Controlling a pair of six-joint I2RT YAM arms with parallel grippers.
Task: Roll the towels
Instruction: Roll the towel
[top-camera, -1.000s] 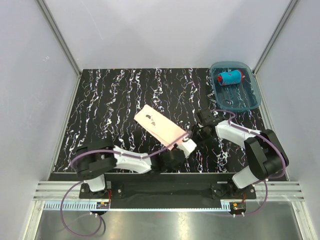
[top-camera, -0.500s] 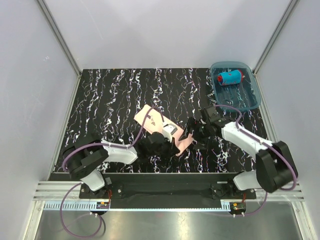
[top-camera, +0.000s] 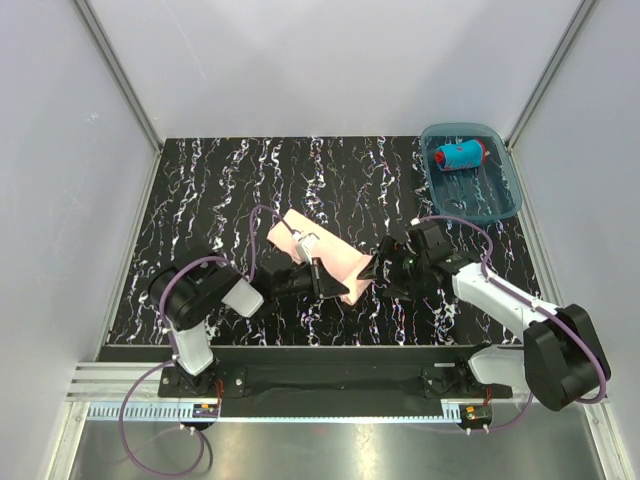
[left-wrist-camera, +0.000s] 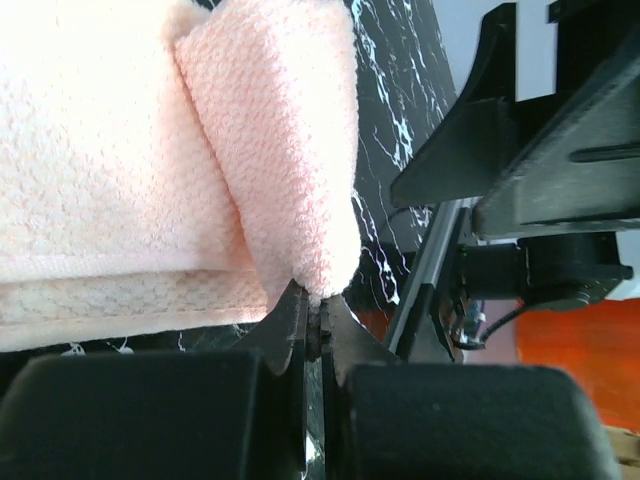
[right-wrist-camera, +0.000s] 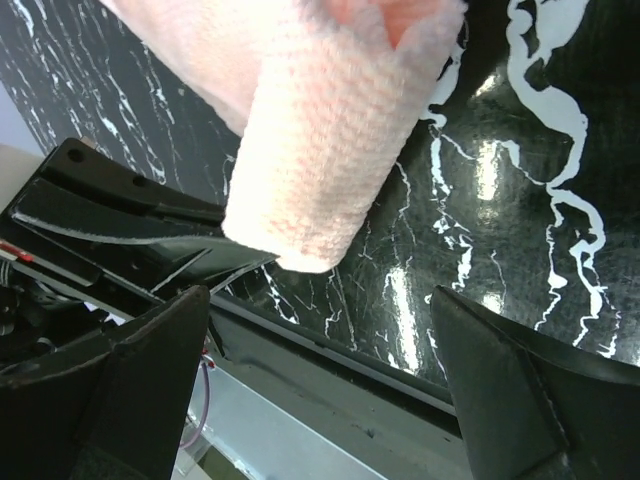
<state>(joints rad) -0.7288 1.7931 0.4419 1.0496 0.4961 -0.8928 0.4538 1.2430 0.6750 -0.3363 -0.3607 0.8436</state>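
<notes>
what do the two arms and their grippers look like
The left arm and right arm are a matching pair: rounded black joints, smooth white link shells, and a thin purple cable looping along each. The left gripper and right gripper have matte black, blocky fingers that taper to wedge tips.

Translucent blue plastic tray at far right corner of table, long side roughly along the right edge. Table top black with white marble veining, glossy, glare streaks in right wrist view. Pale grey wall panels on left, far and right sides, metal corner posts at the far corners. Aluminium rail along near edge, brushed metal surface below it.
</notes>
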